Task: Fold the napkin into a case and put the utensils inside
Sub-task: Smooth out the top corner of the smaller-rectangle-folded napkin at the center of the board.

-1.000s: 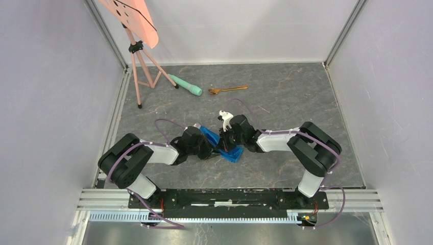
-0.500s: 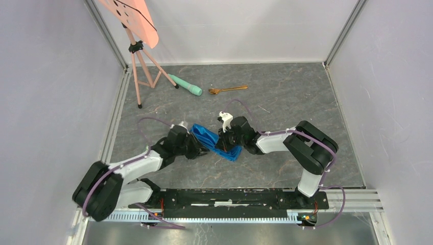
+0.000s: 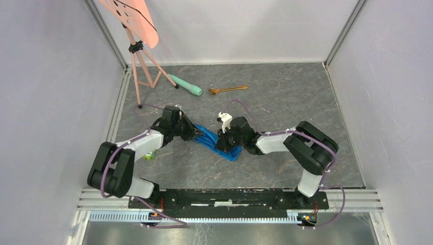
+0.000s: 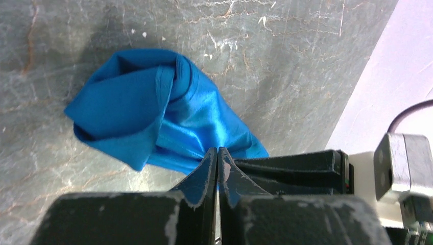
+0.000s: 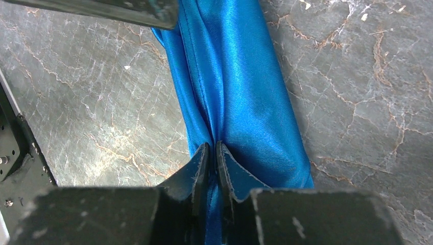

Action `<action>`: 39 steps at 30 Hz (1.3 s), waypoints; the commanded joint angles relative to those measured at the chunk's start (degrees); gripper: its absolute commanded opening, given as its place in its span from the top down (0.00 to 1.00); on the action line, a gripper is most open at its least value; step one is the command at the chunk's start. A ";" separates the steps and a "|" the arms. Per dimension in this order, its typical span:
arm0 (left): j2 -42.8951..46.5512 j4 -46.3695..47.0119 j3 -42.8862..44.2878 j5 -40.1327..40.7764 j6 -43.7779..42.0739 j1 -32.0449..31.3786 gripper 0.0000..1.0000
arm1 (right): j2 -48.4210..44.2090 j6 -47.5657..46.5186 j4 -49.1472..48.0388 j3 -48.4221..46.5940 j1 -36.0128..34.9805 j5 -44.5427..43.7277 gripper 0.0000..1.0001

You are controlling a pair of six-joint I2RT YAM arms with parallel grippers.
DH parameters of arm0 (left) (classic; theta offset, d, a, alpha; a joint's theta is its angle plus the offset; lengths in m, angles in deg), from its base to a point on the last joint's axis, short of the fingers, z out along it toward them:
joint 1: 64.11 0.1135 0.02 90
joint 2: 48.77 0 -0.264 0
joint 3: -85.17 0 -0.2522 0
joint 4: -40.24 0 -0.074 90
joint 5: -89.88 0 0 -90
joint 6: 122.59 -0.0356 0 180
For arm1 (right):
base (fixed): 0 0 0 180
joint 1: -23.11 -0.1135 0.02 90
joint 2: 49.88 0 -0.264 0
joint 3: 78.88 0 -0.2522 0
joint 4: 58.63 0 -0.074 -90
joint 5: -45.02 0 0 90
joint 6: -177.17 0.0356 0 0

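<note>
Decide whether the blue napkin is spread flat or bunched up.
Bunched: the napkin is gathered into a narrow roll of folds, not flat.

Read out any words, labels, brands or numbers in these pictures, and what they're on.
No readable text in any view.
The napkin, spoon, green cylinder and pink board carry no markings.
Pale marks on the base rail are too small to read.

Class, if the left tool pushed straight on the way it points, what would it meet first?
The napkin: the left tool is shut above it, with the bunched cloth lying directly ahead.
</note>
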 commanded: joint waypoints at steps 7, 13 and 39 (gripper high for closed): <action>-11.57 1.70 5.89 3.34 -5.29 0.20 0.93 | -0.58 -2.17 6.22 0.79 -0.07 -0.39 0.76; -16.37 -1.27 5.95 6.98 -8.13 0.30 0.95 | -5.26 -5.90 9.58 -1.72 0.11 1.90 0.61; -0.97 -11.50 10.58 4.61 -14.07 0.38 0.67 | -5.96 -10.01 6.93 3.53 0.40 -2.53 0.73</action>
